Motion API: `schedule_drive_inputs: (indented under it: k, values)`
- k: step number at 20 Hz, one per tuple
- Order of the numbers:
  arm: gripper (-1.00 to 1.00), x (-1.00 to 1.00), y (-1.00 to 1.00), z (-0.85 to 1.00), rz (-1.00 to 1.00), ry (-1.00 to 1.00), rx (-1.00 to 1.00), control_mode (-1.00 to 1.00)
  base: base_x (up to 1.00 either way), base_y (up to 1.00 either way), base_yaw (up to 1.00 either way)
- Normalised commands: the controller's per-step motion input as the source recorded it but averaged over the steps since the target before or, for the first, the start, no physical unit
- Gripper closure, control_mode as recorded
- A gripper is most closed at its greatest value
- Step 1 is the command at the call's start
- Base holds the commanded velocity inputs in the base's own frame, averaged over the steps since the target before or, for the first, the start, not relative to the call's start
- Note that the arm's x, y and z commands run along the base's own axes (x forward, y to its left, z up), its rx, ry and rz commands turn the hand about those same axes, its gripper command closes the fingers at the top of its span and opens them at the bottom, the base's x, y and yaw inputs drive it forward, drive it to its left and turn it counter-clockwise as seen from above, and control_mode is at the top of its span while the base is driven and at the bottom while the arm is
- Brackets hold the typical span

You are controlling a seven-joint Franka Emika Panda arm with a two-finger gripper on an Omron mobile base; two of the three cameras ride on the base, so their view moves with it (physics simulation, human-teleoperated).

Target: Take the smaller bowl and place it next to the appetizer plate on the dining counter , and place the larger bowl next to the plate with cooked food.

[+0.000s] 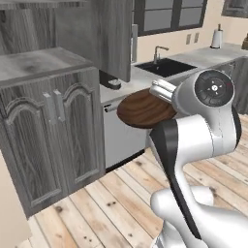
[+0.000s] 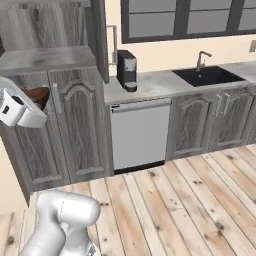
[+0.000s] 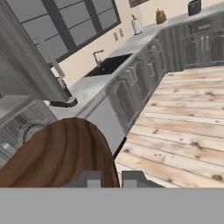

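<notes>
- The gripper (image 3: pixel 111 178) is clamped on the rim of the smaller bowl (image 1: pixel 144 108); in the hand view its two dark finger tips (image 3: pixel 89 178) stand close together at the bowl's near edge.
- The brown wooden bowl is held up in the air, clear of any surface, well above the plank floor (image 1: pixel 121 193).
- In the left base view the bowl is tipped so that its grained face turns toward the camera, in front of the pale dishwasher front (image 2: pixel 139 132).
- In the right base view just a dark brown sliver of the bowl (image 2: pixel 36 95) peeps out behind the white hand at the far left.
- The hand points out toward the wall cabinets, with the round dark-capped wrist joint (image 1: pixel 213 88) just behind it on the right.
- The arm is folded: a white link with a black band rises steeply from the base near the floor and bends sharply at the wrist, so the hand sits at about worktop height.
- Beyond the bowl runs the grey kitchen worktop (image 2: pixel 155 82), with a black coffee machine (image 2: pixel 127 69) standing on it above the left end of the dishwasher.
- Further right along the worktop is a dark sink (image 2: pixel 209 75) with a tap (image 2: pixel 202 57), under a dark-framed window (image 2: pixel 185 17).
- A tall grey cabinet (image 1: pixel 48 126) with arched doors stands at the left.
</notes>
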Motion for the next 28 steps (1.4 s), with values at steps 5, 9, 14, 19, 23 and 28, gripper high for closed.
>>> schedule_drive_inputs:
  k: [5, 9, 14, 19, 23, 28]
  values:
    - [1.00, 0.00, 0.00, 0.00, 0.00, 0.00, 0.00, 1.00, -1.00, 0.00, -0.31]
    - [1.00, 0.00, 0.00, 0.00, 0.00, 0.00, 0.00, 1.00, -0.98, 0.06, -0.34]
    - [1.00, 0.00, 0.00, 0.00, 0.00, 0.00, 0.00, 1.00, -0.74, 0.27, -0.33]
    - [1.00, 0.00, 0.00, 0.00, 0.00, 0.00, 0.00, 1.00, -0.84, 0.34, -0.35]
    - [1.00, 0.00, 0.00, 0.00, 0.00, 0.00, 0.00, 1.00, -0.89, 0.15, -0.37]
    - [1.00, 0.00, 0.00, 0.00, 0.00, 0.00, 0.00, 1.00, -0.62, -0.07, -0.38]
